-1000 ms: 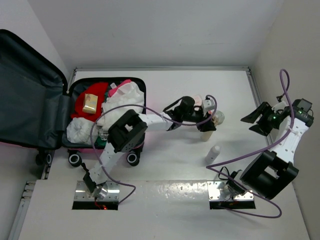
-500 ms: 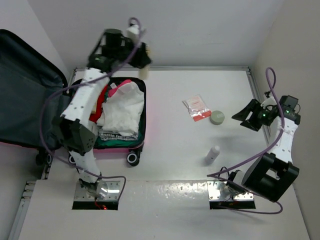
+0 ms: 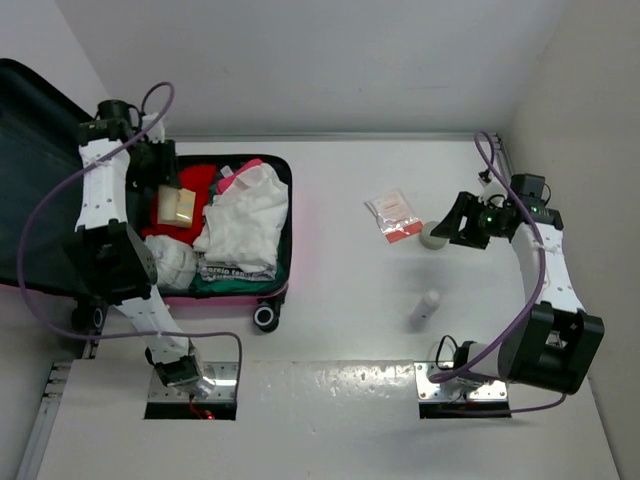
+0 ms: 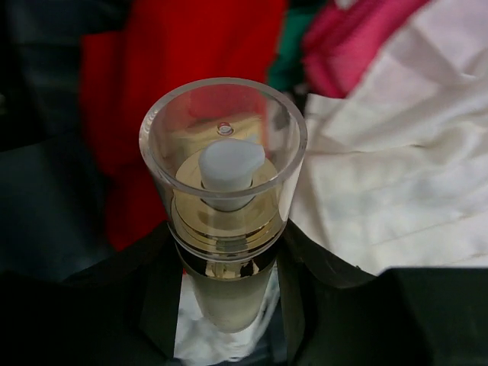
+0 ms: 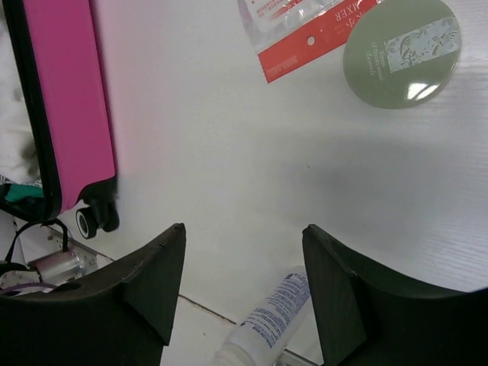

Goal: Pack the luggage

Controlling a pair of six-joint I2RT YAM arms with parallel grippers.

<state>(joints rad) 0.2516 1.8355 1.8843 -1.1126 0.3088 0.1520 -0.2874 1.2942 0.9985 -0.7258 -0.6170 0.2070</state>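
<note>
The pink suitcase (image 3: 282,225) lies open at the left, its dark grey lid (image 3: 40,190) folded out. It holds red, white and pink clothes and a yellowish box (image 3: 180,205). My left gripper (image 3: 158,168) hangs over the suitcase's back left part. It is shut on a pale pump bottle with a clear cap (image 4: 223,191), above the red cloth (image 4: 130,114) and white cloth (image 4: 396,175). My right gripper (image 3: 462,222) is open and empty just right of a green round tin (image 3: 432,236). In the right wrist view its fingers (image 5: 164,282) spread above bare table.
A red-and-white sachet (image 3: 392,215) lies left of the tin. A white bottle (image 3: 427,308) lies nearer the front, also in the right wrist view (image 5: 267,324). The suitcase's wheels (image 3: 264,317) face the front. Walls close in at the back and right.
My left arm has carried the pump bottle from the table's middle, past the suitcase's back edge, to over its left part. My right gripper has moved left towards the green tin.
</note>
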